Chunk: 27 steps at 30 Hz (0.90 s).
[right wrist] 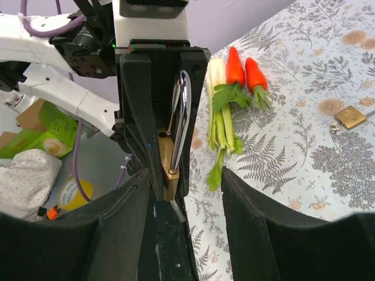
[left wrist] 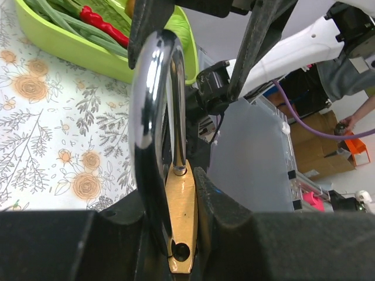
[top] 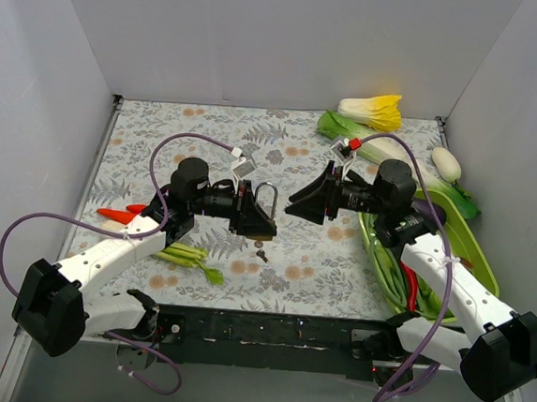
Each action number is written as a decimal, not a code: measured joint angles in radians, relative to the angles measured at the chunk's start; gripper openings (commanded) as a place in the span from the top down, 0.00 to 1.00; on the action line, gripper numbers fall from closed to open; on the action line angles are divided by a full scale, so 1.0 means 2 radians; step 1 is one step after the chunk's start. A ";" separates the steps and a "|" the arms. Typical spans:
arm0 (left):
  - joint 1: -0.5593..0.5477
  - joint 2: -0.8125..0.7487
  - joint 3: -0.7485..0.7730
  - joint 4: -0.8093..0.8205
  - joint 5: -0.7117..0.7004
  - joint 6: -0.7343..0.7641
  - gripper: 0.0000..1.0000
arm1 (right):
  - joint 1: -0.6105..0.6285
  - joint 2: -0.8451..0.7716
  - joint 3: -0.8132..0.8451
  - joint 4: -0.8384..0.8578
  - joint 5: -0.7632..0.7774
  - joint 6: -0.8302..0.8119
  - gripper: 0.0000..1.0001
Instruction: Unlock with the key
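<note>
Closest to the lens, the left gripper (top: 257, 221) is pinching the brass padlock (left wrist: 181, 216) by its flat body. Its jaws are pressing on both faces while the silver shackle (left wrist: 153, 117) is arching up and away from them. At 3 o'clock from the lock in the overhead view, the right gripper (top: 304, 202) is hanging with its jaws spread wide, holding nothing and pointing at the lock across a small gap.

The key (top: 262, 254) is sticking out of the underside of the held padlock at 6 o'clock, above the floral worktop. It is touching neither gripper and is showing only as a tiny speck.

Carrots (right wrist: 245, 70) and green stalks (right wrist: 221, 126) are lying at 9 o'clock of the worktop, and a green tray (top: 481, 246) of vegetables is sitting at 3 o'clock. A smaller brass padlock (right wrist: 350, 116) is resting flat on the worktop.
</note>
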 measured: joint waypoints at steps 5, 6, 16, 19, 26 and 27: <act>0.000 0.000 0.000 -0.003 0.019 0.004 1.00 | 0.019 0.011 0.002 0.029 -0.006 0.015 0.42; 0.000 0.000 0.000 -0.004 0.021 0.004 1.00 | 0.023 0.014 0.003 0.034 -0.006 0.017 0.43; 0.000 0.003 -0.009 -0.006 0.030 0.007 1.00 | 0.063 0.059 0.022 0.050 0.033 0.021 0.81; 0.000 0.003 -0.011 -0.006 0.028 0.016 1.00 | 0.067 0.063 0.031 0.046 0.049 0.024 0.99; 0.001 0.002 -0.015 -0.014 -0.002 0.032 1.00 | 0.073 0.064 0.039 0.009 0.093 0.017 0.99; 0.000 0.002 -0.015 -0.018 -0.013 0.035 1.00 | 0.074 0.063 0.041 0.000 0.104 0.013 0.99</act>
